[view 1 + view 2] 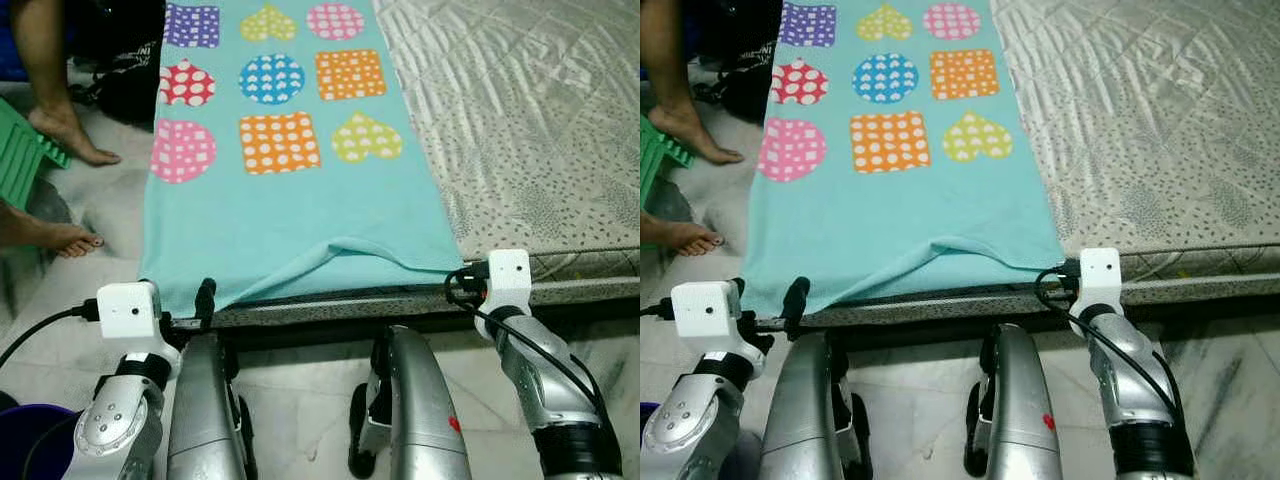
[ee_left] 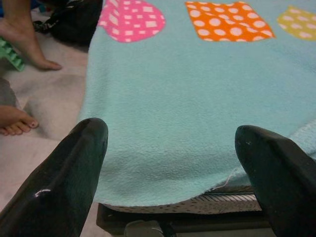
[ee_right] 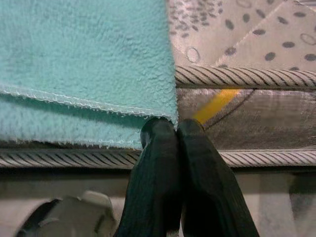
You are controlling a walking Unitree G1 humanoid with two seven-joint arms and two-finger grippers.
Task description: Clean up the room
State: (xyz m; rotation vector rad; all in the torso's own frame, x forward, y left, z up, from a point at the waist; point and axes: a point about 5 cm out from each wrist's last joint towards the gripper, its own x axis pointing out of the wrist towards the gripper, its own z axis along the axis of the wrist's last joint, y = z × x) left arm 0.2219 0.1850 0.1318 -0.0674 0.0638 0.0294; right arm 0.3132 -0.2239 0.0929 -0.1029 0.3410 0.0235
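Right now your turquoise fleece blanket [image 1: 290,210], printed with dotted hearts and squares, lies spread along the left side of the quilted mattress [image 1: 520,130], its near hem hanging over the bed edge and buckled up in a fold near the middle. Your right gripper [image 3: 176,129] has its fingers pressed together at the blanket's near right corner; it looks as though the corner is pinched between the tips, but the fabric inside is hard to see, so check before you pull. Your left gripper [image 2: 170,148] is spread wide, level with the hem near the left corner, not yet touching the fleece.

To do this well, bring the left fingers over the hem close to the corner, close fully, then move both corners together so the fold flattens rather than bunching. Keep the pull low and even; fleece slips easily. Mind the person's bare feet [image 1: 70,240] on the floor just left of the bed.
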